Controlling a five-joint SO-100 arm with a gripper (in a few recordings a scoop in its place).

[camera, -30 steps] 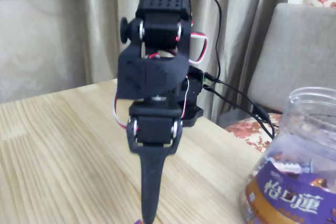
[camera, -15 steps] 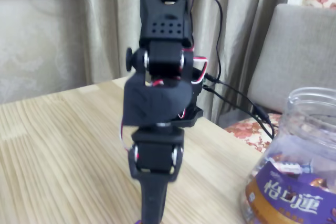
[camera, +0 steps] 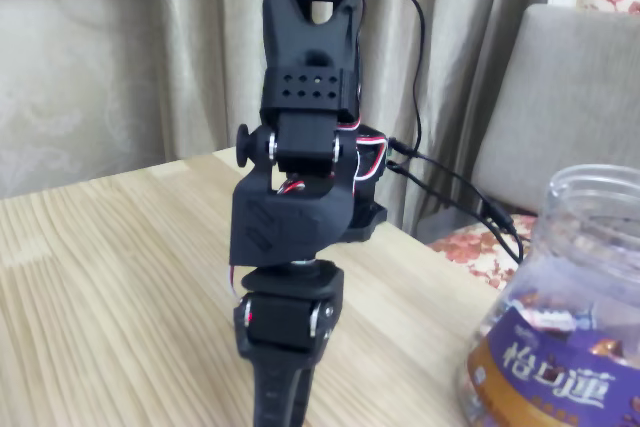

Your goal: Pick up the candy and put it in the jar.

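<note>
Fixed view: black arm (camera: 300, 147) reached straight down over the wooden table (camera: 110, 287). The hand (camera: 280, 402) ran off the bottom edge; its opening could not be told. Jar (camera: 570, 327) stood at lower right, clear, purple-and-orange label, wrapped sweets inside, mouth open. Bare tabletop lay left of the arm.

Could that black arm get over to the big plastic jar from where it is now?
Probably yes. The jar stands at the right of the fixed view with bare wooden table between it and the arm, and its mouth looks uncovered.
</note>
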